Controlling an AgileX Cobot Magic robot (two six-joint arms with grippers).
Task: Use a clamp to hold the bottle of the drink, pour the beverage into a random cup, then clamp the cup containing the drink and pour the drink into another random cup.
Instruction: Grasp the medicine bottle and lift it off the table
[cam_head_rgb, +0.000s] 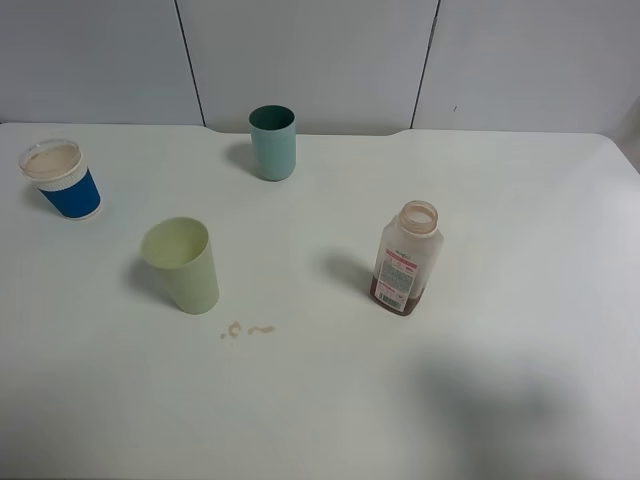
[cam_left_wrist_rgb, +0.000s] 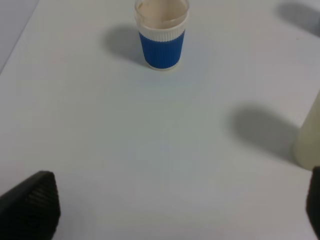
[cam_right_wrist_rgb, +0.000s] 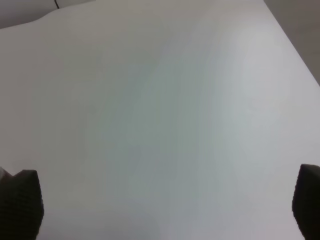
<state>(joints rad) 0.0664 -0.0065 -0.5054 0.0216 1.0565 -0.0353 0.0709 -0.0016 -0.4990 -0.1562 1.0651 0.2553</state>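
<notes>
The clear bottle (cam_head_rgb: 405, 260), uncapped, stands right of centre with a little brown liquid (cam_head_rgb: 394, 295) at its bottom. The pale yellow-green tumbler (cam_head_rgb: 183, 265) stands left of centre; its edge (cam_left_wrist_rgb: 309, 135) shows in the left wrist view. The short blue cup with a white rim (cam_head_rgb: 62, 180) (cam_left_wrist_rgb: 161, 34) stands at the far left. No arm shows in the high view. My left gripper (cam_left_wrist_rgb: 175, 210) is open above bare table, facing the blue cup. My right gripper (cam_right_wrist_rgb: 165, 207) is open over bare table, with none of these things in its view.
A darker teal tumbler (cam_head_rgb: 273, 142) stands at the back near the wall. Small brown drips (cam_head_rgb: 245, 329) lie on the white table (cam_head_rgb: 500, 180) in front of the pale tumbler. The table's right edge (cam_right_wrist_rgb: 295, 47) shows in the right wrist view.
</notes>
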